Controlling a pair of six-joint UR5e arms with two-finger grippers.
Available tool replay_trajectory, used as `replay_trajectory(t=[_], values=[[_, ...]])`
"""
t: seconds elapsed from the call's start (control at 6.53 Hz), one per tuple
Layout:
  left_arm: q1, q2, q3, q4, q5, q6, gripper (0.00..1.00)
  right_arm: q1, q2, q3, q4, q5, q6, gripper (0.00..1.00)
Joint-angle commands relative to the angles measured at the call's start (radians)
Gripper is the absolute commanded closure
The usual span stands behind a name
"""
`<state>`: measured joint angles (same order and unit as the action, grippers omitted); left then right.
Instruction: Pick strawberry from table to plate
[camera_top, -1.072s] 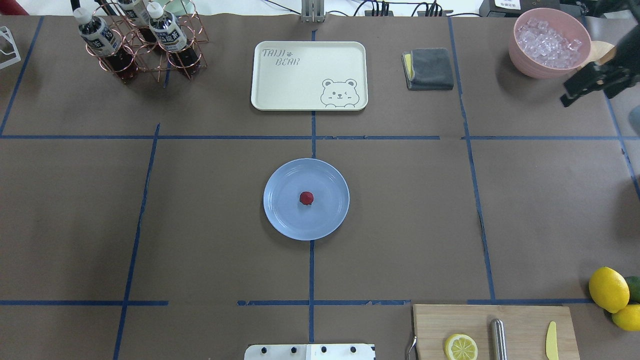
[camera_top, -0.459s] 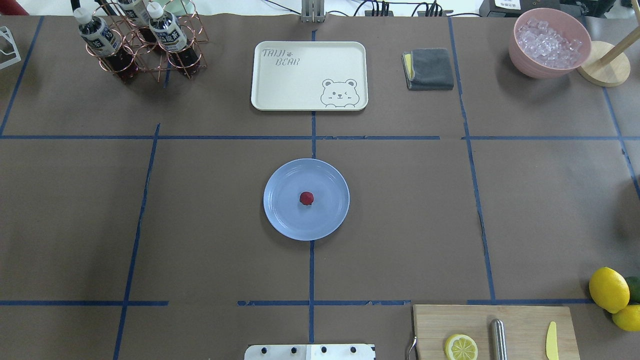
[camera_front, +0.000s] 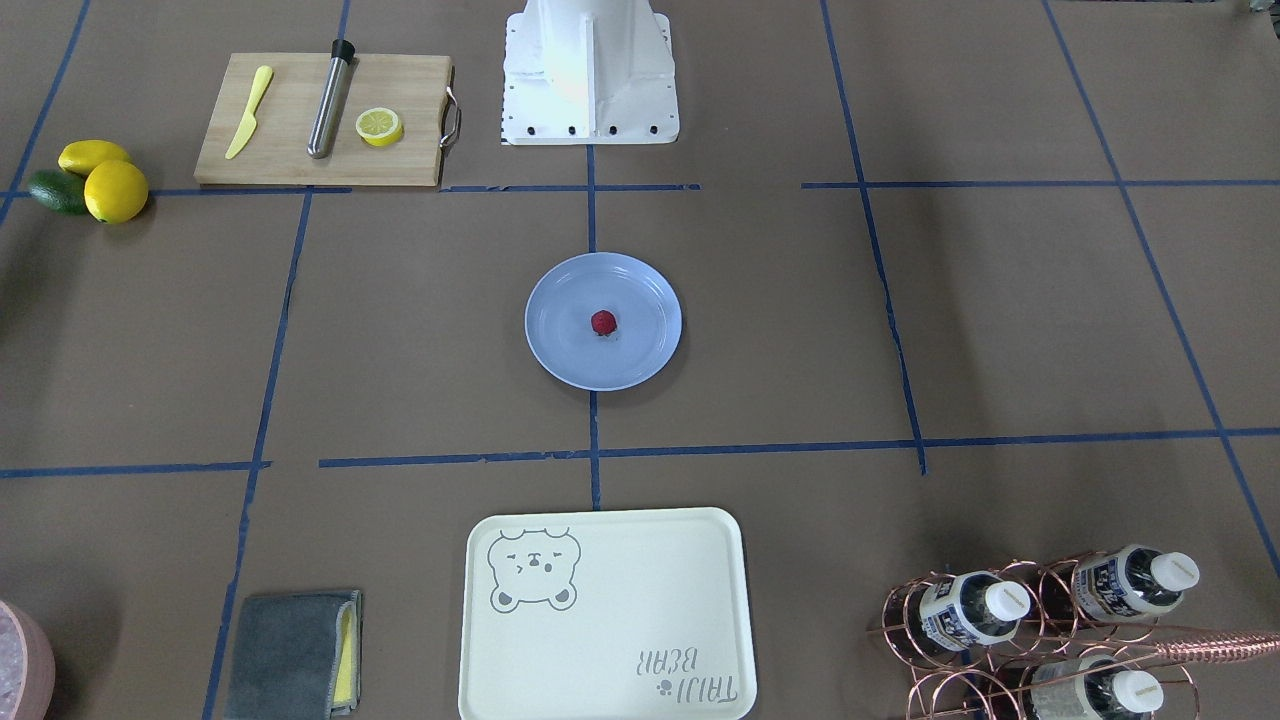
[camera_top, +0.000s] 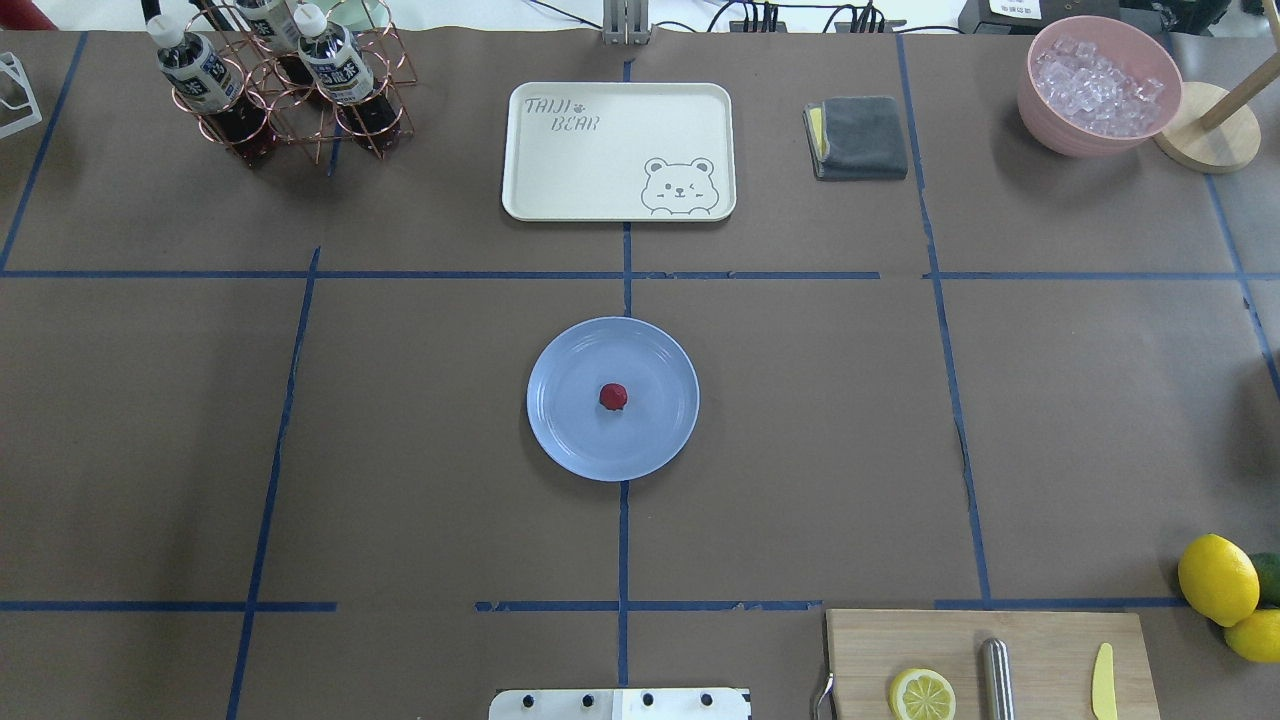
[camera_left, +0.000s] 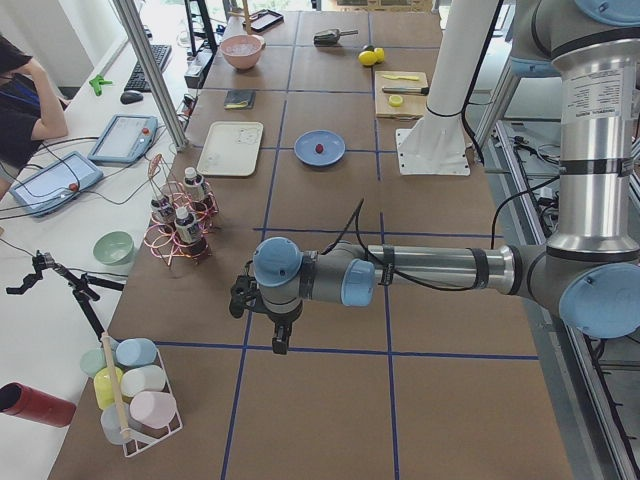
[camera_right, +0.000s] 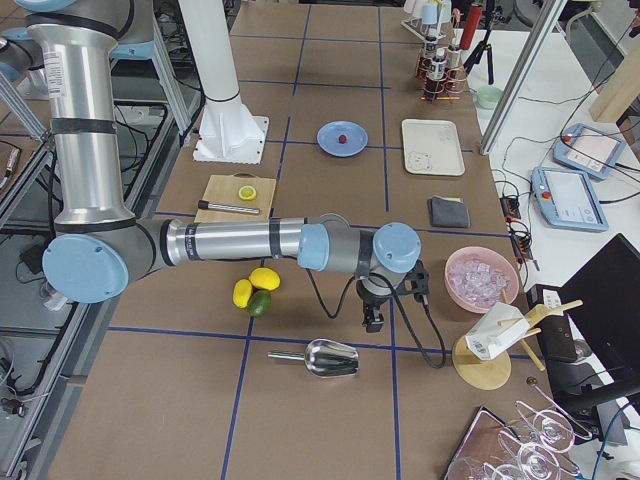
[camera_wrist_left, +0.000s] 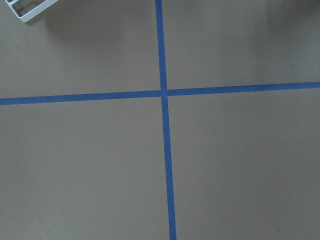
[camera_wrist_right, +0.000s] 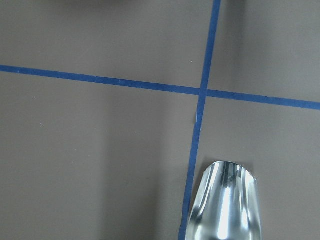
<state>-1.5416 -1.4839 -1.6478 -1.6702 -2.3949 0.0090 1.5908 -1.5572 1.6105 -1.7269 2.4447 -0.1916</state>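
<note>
Reading this as already placed: strawberry (camera_top: 613, 396) sits near the centre of the blue plate (camera_top: 570, 440), mid-frame in the overhead view, nothing touching it. Both arms are out at the worktop (camera_top: 800, 450) ends. Left hand (camera_left: 281, 343) hangs over a tape cross (camera_wrist_left: 164, 93), lower centre of the left side view. Right hand (camera_right: 372, 322) hangs near a metal scoop (camera_wrist_right: 225, 205), centre of the right side view. Only the side views show them, so can't tell whether either hand's fingers are apart or together

Step in hand, my guess: confirm the drop and park. Doing it well = no traverse over the centre cell, no bump to the plate. A round berry on a glossy shallow dish looks prone to rolling

Around, near to far in overhead: cutting board (camera_top: 1040, 650) with half lemon (camera_top: 921, 694) lower right, whole lemons (camera_top: 1217, 578) at right edge. Past the plate: bear tray (camera_top: 600, 170), grey cloth (camera_top: 862, 135), bottle rack (camera_top: 290, 90) upper left, ice bowl (camera_top: 1098, 85) upper right. All well apart from the plate, nothing in the way
</note>
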Motion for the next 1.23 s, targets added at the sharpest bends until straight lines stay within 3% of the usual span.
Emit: replay_trajectory(t=[0.0,1.07], values=[[0.0,0.005,0.008,0.001,0.0,0.02,0.0,0.032,-0.035,-0.009,0.061,-0.003,0.0,0.0],[0.0,0.013,0.009,-0.003,0.0,0.022,0.0,0.035,-0.049,-0.007,0.092,-0.001,0.009,0.0]])
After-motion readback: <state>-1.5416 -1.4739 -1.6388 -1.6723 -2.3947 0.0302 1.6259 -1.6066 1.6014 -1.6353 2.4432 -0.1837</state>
